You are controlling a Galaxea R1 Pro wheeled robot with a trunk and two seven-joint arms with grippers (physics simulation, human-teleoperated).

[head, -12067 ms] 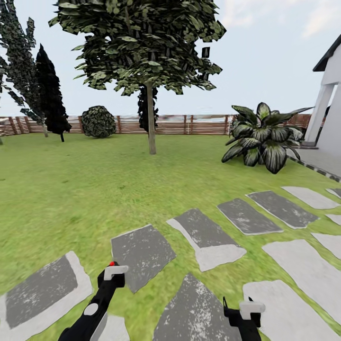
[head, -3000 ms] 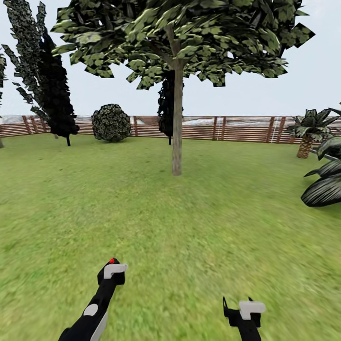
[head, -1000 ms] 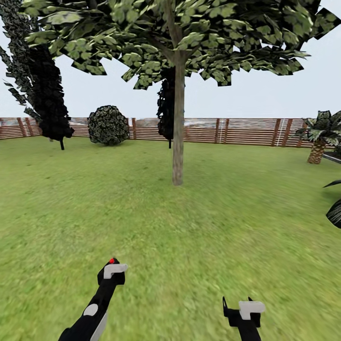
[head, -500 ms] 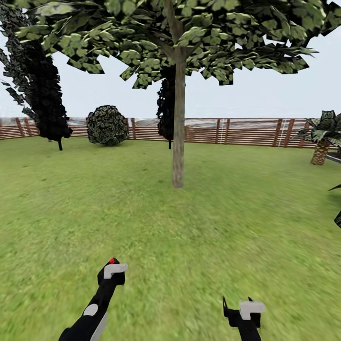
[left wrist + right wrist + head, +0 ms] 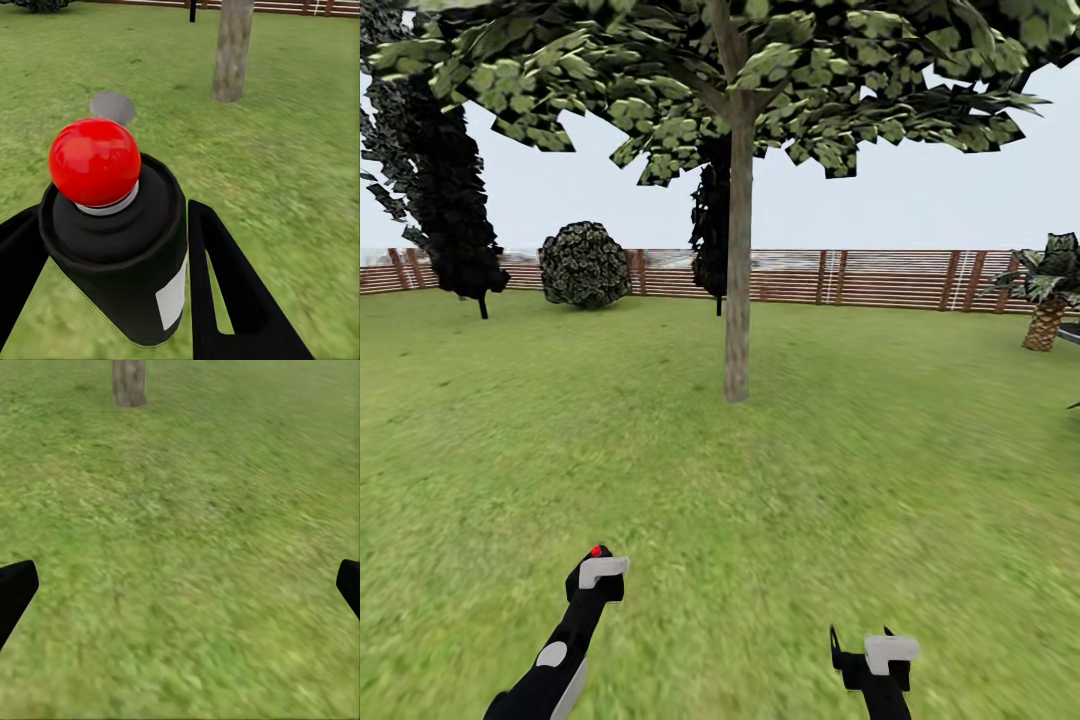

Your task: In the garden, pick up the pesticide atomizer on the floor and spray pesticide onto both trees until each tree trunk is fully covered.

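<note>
Closer now than half a second back: the whole head view has crept forward, so the camera moved, and the trunk base sits a touch lower in frame while both arms keep the same spots.

Left hand (image 5: 112, 292) is clamped on the small dark pesticide atomizer with the white label and red knob on top (image 5: 116, 247), one black finger (image 5: 232, 300) pressed on each side of the bottle. In the head view that same bottle (image 5: 596, 575) sits at the end of the left arm, low over the grass, red dot up.

Right hand (image 5: 870, 655) is spread wide apart with nothing between the black fingertips (image 5: 15, 589), just blurry green lawn (image 5: 195, 555) under it.

Further out, straight ahead of both hands, stands the pale mottled tree trunk (image 5: 738, 290), rising bare from the grass into a broad flat-leaved green crown (image 5: 740, 70). It also shows ahead of the atomizer from the left wrist (image 5: 231, 49).

Behind it runs the brown slatted wooden fence (image 5: 880, 278), with a round dark bush (image 5: 584, 265) and a dark narrow conifer (image 5: 445, 190) off to the left, and a small palm-like plant (image 5: 1048, 295) at the right edge.
</note>
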